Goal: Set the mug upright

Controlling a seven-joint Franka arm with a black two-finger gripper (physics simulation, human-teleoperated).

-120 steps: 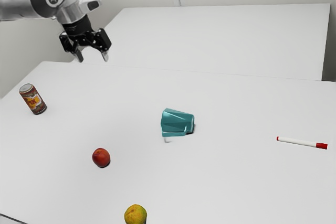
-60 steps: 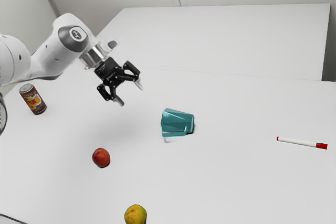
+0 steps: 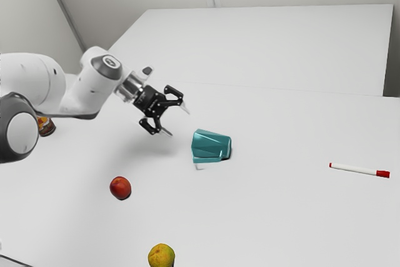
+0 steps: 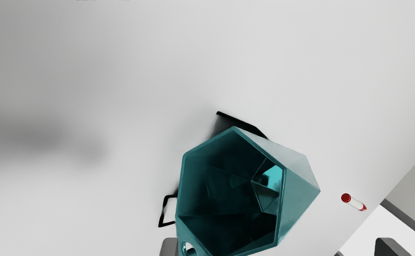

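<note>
Ahead of your black two-finger gripper (image 3: 179, 123), you see a glossy, smooth-faceted teal mug (image 3: 210, 146) on a smooth, matt white table (image 3: 269, 217).

Exterior view: beside arm (image 3: 31, 79), set back, angled down at table (image 3: 269, 217). Wrist view: close — faces into mug (image 4: 225, 192). Both share mug, marker (image 3: 356, 169).

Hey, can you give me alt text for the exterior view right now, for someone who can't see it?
A teal mug lies on its side on a white table, with a robot arm's open gripper close by, toward the view's left. A red fruit, a yellow fruit, a marker and a partly hidden can are spread around.
</note>
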